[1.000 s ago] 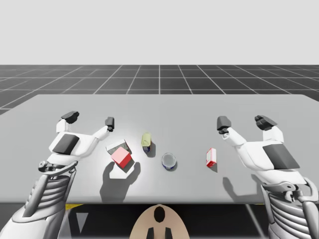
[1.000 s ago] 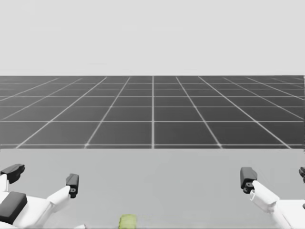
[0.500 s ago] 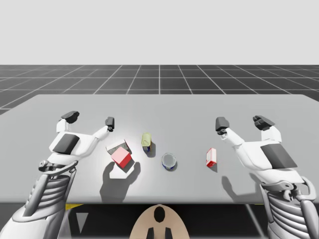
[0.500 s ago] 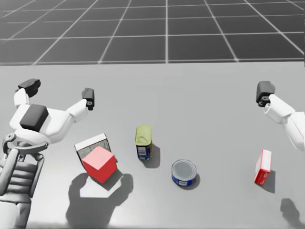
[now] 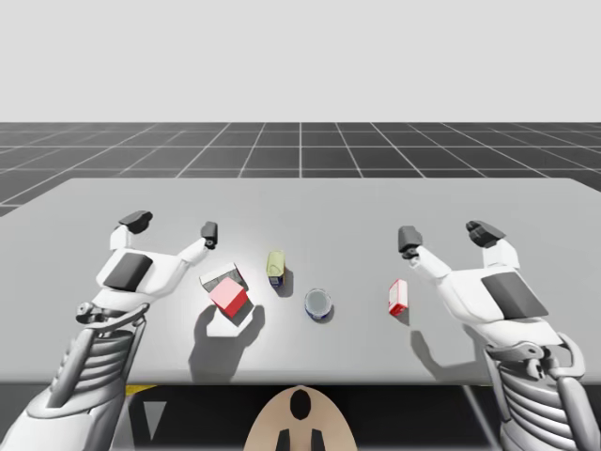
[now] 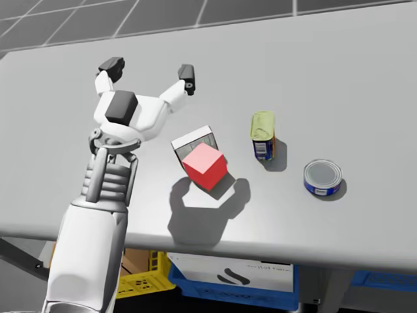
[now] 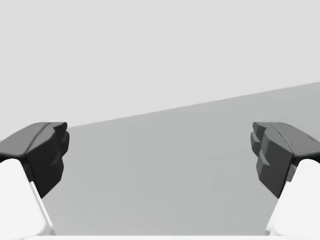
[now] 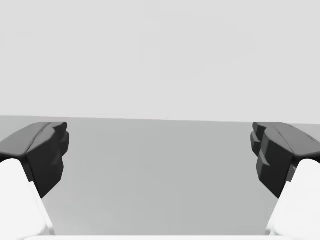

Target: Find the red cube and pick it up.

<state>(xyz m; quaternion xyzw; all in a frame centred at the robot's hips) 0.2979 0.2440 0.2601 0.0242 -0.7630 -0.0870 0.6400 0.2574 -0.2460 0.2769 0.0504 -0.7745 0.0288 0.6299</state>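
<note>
Left gripper (image 5: pixel 173 226) hovering spread wide, gripping nothing | right gripper (image 5: pixel 446 234) hanging likewise — empty | red cube (image 6: pixel 205 165) sitting on table (image 5: pixel 376 202), touching white box (image 6: pixel 195 139), near left gripper | print on green can (image 6: pixel 263 134) and blue can (image 6: pixel 322 177) coming through too small to read

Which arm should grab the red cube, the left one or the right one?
Probably my left. My left gripper hangs open near the red cube. My right gripper, also open, is much farther off, beyond the blue can.
</note>
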